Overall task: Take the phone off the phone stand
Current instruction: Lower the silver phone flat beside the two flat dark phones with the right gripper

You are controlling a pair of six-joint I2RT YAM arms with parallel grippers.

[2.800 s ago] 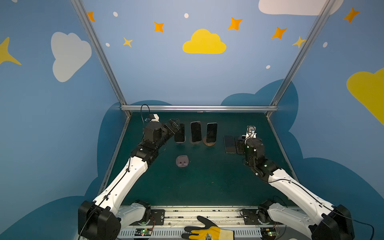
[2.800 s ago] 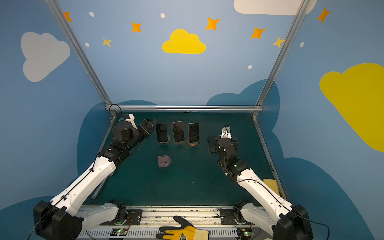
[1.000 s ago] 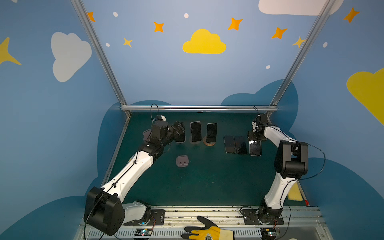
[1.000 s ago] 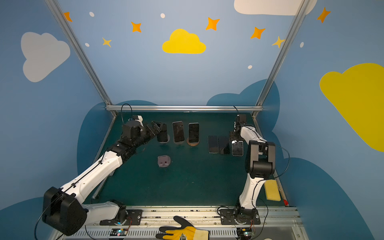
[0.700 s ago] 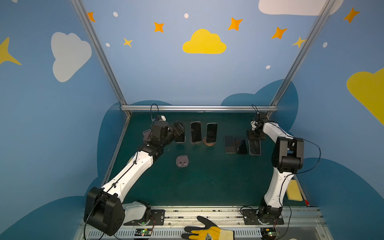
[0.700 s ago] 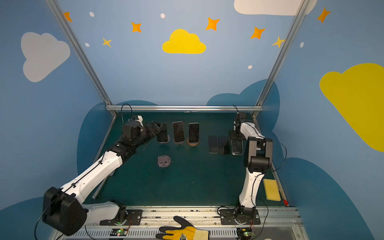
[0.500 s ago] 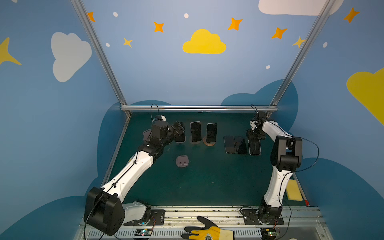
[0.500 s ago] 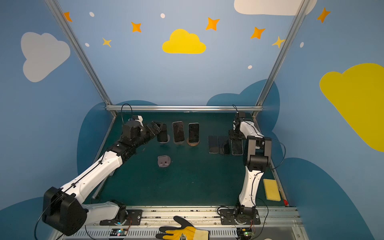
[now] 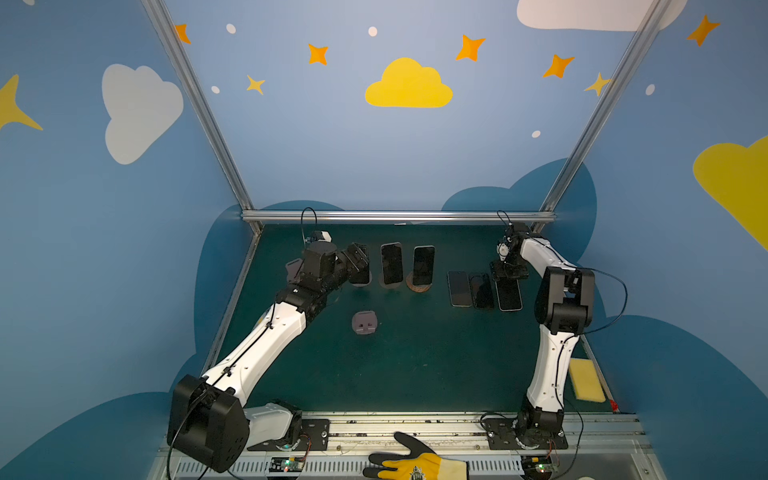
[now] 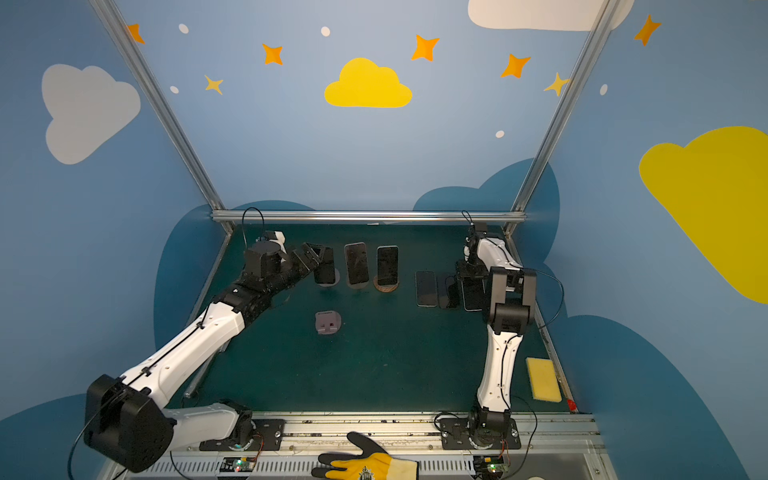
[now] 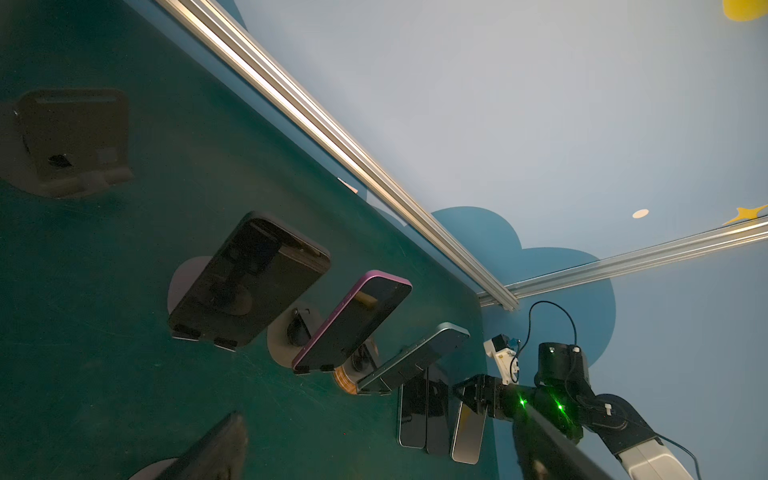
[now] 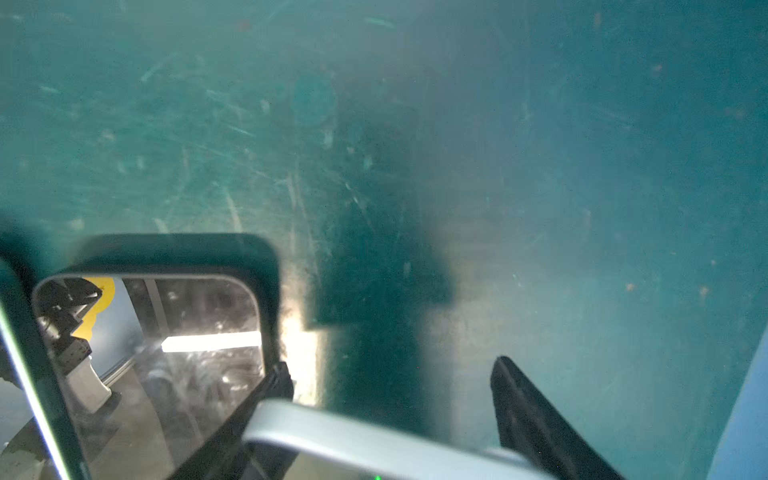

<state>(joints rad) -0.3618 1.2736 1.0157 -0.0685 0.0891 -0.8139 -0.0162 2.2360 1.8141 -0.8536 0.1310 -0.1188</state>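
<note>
Three phones stand on stands in the back row: a black phone (image 9: 360, 275) (image 11: 249, 278), a purple-edged phone (image 9: 391, 264) (image 11: 353, 324) and a grey phone (image 9: 424, 266) on a round wooden stand (image 9: 419, 287). My left gripper (image 9: 357, 259) (image 10: 313, 257) is open right beside the black phone, not touching it. My right gripper (image 9: 509, 272) (image 12: 390, 374) is shut on the far end of a silver phone (image 9: 509, 295) (image 12: 353, 432) that lies on the mat, next to two other flat phones (image 9: 458, 289) (image 9: 481, 291).
An empty pinkish stand (image 9: 365, 323) sits mid-mat. Another empty stand (image 11: 70, 141) is behind my left wrist. A yellow sponge (image 9: 586, 380) lies at the right edge, a glove (image 9: 415, 461) on the front rail. The metal frame bar (image 9: 395, 216) bounds the back.
The left gripper moved right, up beside the black phone, then held. A third phone now lies flat at the right, and the right arm's elbow has risen while its gripper stays there.
</note>
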